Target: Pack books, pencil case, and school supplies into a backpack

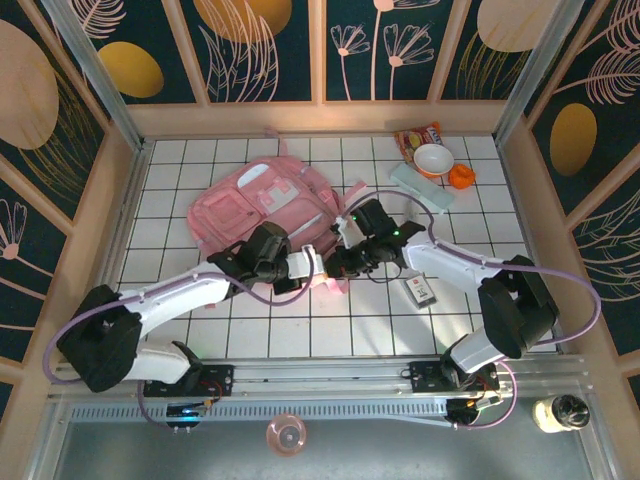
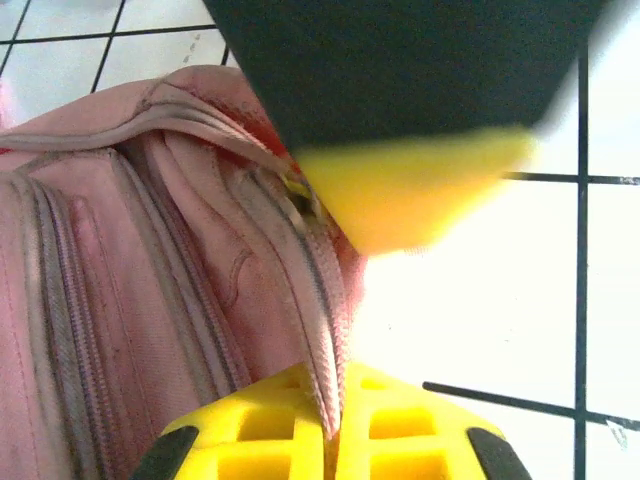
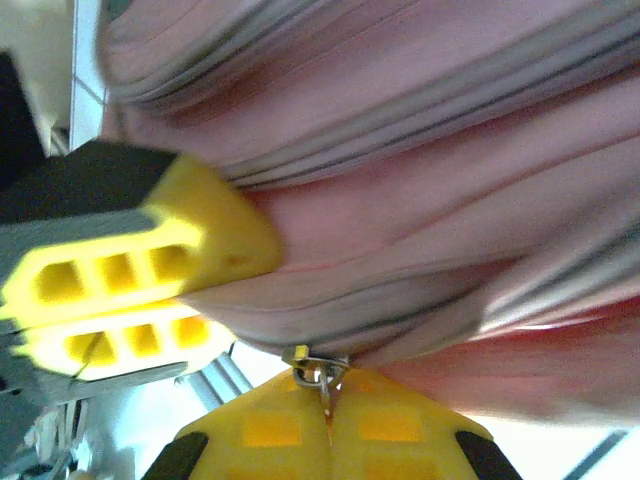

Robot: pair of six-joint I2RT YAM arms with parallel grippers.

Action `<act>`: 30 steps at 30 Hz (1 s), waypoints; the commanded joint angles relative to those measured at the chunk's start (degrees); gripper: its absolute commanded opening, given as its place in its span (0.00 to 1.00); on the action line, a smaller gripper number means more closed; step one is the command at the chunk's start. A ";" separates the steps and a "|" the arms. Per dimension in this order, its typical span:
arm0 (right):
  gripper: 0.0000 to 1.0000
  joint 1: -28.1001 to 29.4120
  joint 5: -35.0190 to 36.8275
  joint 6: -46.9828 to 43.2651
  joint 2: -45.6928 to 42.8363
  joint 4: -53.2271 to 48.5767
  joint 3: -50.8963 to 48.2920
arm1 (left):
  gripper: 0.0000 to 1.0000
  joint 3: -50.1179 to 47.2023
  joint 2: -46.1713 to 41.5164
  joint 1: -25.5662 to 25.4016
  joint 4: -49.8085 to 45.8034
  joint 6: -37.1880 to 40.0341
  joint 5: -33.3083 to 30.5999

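**Both hands clamped at the zipper**

The large, soft pink child's backpack (image 1: 262,205) lies flat on the white tiled counter (image 1: 330,335), and the two arms meet at its near right corner. The left hand (image 2: 335,435) is pinched shut on the fabric edge beside the zip, apparently to brace the cloth. The right hand (image 3: 325,435) is closed on the small metal zipper pull (image 3: 320,378) (the ring sits right at its yellow fingertips). I judge the step to be working the zipper open so things can go in.

Not yet packed are two items. The long, pale mint-blue pencil case (image 1: 420,187) lies well apart, off the backpack's far right. The small dark rectangular item with a white label (image 1: 420,290) lies off its near right.

By the pencil case sit a white bowl (image 1: 433,158), a small orange object (image 1: 461,176) and a red-orange snack packet (image 1: 418,135), none of them wanted. The hands crowd each other closely, which could hamper the pull.
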 commanded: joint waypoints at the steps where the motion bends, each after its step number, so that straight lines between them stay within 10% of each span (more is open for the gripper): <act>1: 0.00 -3.84 5.22 -2.81 -1.13 -4.24 -1.34 | 0.00 -3.90 -6.76 0.76 -4.19 4.76 -1.46; 9: 0.00 2.09 1.17 -1.80 2.99 0.47 0.24 | 0.02 -9.81 -17.27 3.88 -10.59 6.00 -12.13; 12: 0.00 4.27 -1.92 0.55 2.84 3.95 0.16 | 0.34 -9.05 -20.39 4.84 -11.61 3.89 -12.01; 19: 0.00 5.89 -4.00 2.86 1.68 6.34 0.81 | 0.54 -4.21 -14.81 2.66 -5.62 -5.53 2.01; 27: 0.00 6.00 -3.98 2.35 -0.57 5.02 0.87 | 0.53 -2.55 -3.07 0.44 1.29 -6.34 -2.15; 30: 0.00 4.82 -3.15 1.19 -1.27 3.81 0.53 | 0.26 -1.66 -1.49 0.39 -0.48 -5.40 -4.04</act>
